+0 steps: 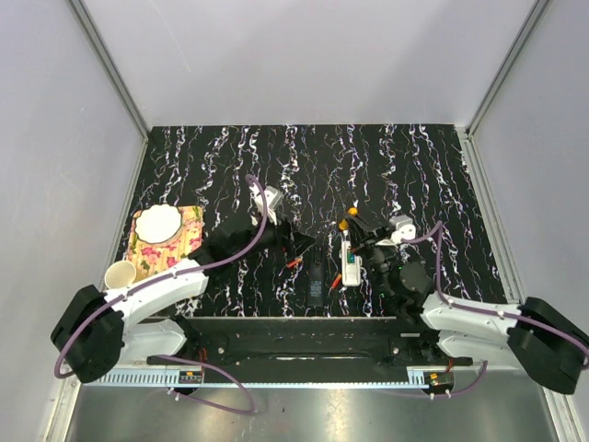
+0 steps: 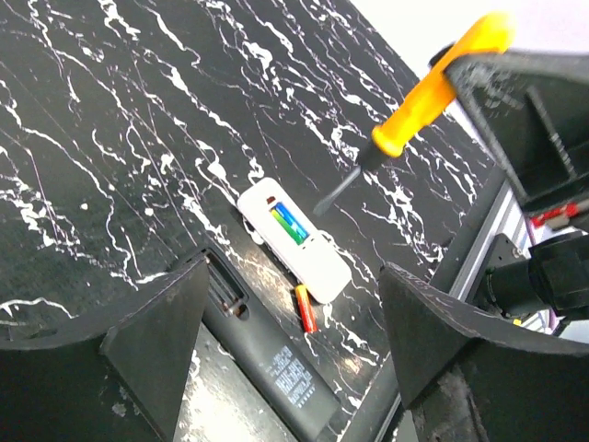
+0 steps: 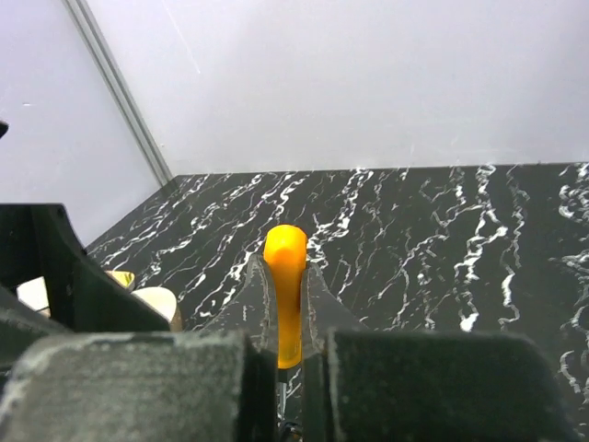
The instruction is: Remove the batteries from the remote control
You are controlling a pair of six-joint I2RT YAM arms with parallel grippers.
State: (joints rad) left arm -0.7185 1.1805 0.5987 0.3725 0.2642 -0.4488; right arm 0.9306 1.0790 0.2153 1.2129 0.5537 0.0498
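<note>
Black marbled table (image 1: 414, 175); right end effector (image 3: 286, 308) pinching orange screwdriver (image 3: 285, 267); left end effector (image 1: 301, 247) spread.

Marbled table (image 1: 230, 157) carries white remote (image 2: 327, 267), black handset (image 2: 276, 368), 2 red cylinders (image 2: 305, 308), patterned cloth (image 1: 179, 247).

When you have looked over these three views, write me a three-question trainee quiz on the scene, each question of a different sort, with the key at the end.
1. True or false: both batteries are already out of the remote control.
2. What does the right gripper hold? A: an orange-handled screwdriver. B: a battery. C: nothing.
3. Fill in: the left gripper is ___ (open or shut).
Key: 1 false, the green and blue batteries lie in the slot. 2 A. 3 open.
</note>
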